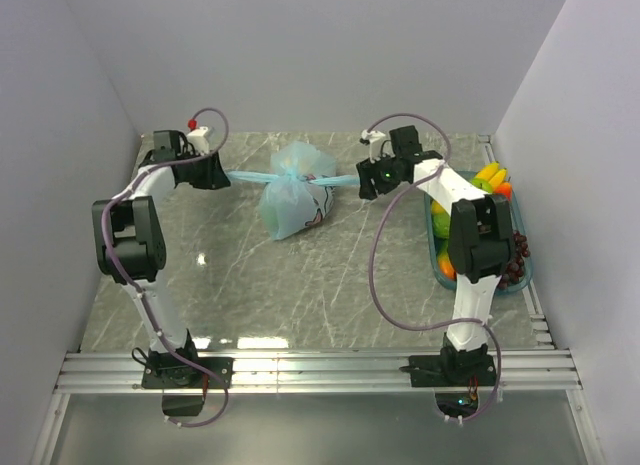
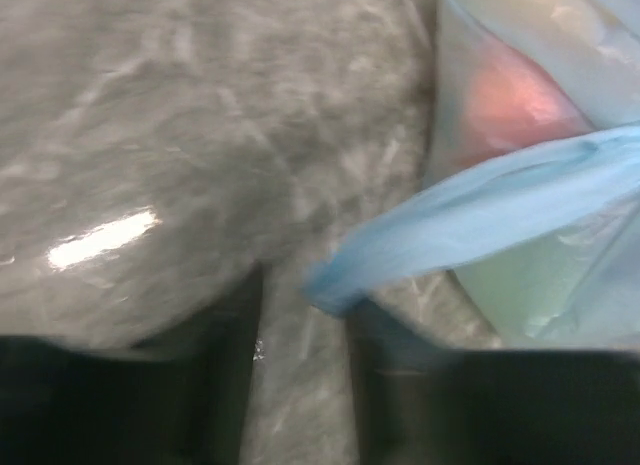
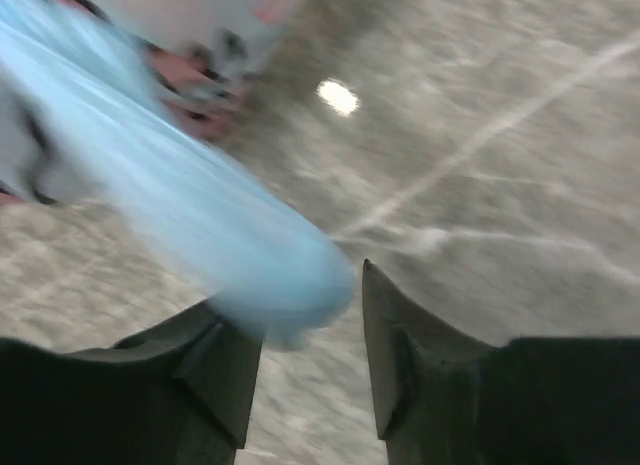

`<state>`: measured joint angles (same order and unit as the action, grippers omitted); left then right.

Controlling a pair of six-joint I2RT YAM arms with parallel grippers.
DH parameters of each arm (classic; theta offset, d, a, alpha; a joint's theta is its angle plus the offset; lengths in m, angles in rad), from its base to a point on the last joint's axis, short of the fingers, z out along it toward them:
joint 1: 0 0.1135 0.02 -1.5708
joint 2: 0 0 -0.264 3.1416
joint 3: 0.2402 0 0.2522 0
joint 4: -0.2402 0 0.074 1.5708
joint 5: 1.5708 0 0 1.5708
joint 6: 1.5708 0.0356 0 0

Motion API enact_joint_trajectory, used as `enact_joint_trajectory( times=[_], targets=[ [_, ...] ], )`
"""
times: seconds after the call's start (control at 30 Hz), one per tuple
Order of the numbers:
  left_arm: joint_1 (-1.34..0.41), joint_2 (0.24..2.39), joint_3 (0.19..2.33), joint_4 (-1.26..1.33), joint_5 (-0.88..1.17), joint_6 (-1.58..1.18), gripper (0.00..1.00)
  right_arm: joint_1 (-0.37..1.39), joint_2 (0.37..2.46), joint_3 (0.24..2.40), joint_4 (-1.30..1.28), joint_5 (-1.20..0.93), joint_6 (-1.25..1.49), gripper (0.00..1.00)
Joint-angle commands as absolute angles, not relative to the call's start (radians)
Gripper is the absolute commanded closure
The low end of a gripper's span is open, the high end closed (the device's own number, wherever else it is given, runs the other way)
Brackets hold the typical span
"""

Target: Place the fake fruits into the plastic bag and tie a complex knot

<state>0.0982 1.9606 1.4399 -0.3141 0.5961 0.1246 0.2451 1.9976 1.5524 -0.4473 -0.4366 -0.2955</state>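
Observation:
The light-blue plastic bag [image 1: 291, 199] sits at the back middle of the table, with its handle loops stretched out left and right. My left gripper [image 1: 226, 178] is at the left handle's end. In the left wrist view its jaws stand apart [image 2: 305, 295], and the handle end [image 2: 345, 275] lies at the fingertips. My right gripper [image 1: 362, 183] is at the right handle's end. Its jaws also stand apart [image 3: 295, 295], with the blurred handle end [image 3: 285, 285] over the left fingertip. A peach-coloured fruit [image 2: 510, 105] shows through the bag.
A teal tray [image 1: 431, 247] at the right holds a yellow banana [image 1: 488, 174], an orange fruit [image 1: 445, 268], a green fruit [image 1: 440, 223] and dark grapes [image 1: 518, 261]. The right arm partly covers the tray. White walls stand close behind and on both sides.

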Motion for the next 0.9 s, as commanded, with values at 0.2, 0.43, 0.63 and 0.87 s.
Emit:
enact_joint_trajectory(
  times=[0.2, 0.43, 0.63, 0.87],
  targets=[
    [0.141, 1.746, 1.627, -0.455, 0.558, 0.100, 0.03, 0.193, 1.700, 1.566, -0.523, -0.509, -0.239, 0.11],
    [0.141, 1.539, 1.603, -0.673, 0.462, 0.110, 0.01, 0.181, 1.438, 1.480, -0.647, -0.534, -0.167, 0.06],
    [0.140, 1.298, 1.415, -0.683, 0.485, 0.136, 0.00, 0.176, 1.338, 1.402, -0.897, -0.583, -0.222, 0.05],
    [0.115, 1.010, 1.037, -0.598, 0.457, 0.118, 0.01, 0.179, 1.068, 0.984, -0.769, -0.581, -0.178, 0.04]
  ],
)
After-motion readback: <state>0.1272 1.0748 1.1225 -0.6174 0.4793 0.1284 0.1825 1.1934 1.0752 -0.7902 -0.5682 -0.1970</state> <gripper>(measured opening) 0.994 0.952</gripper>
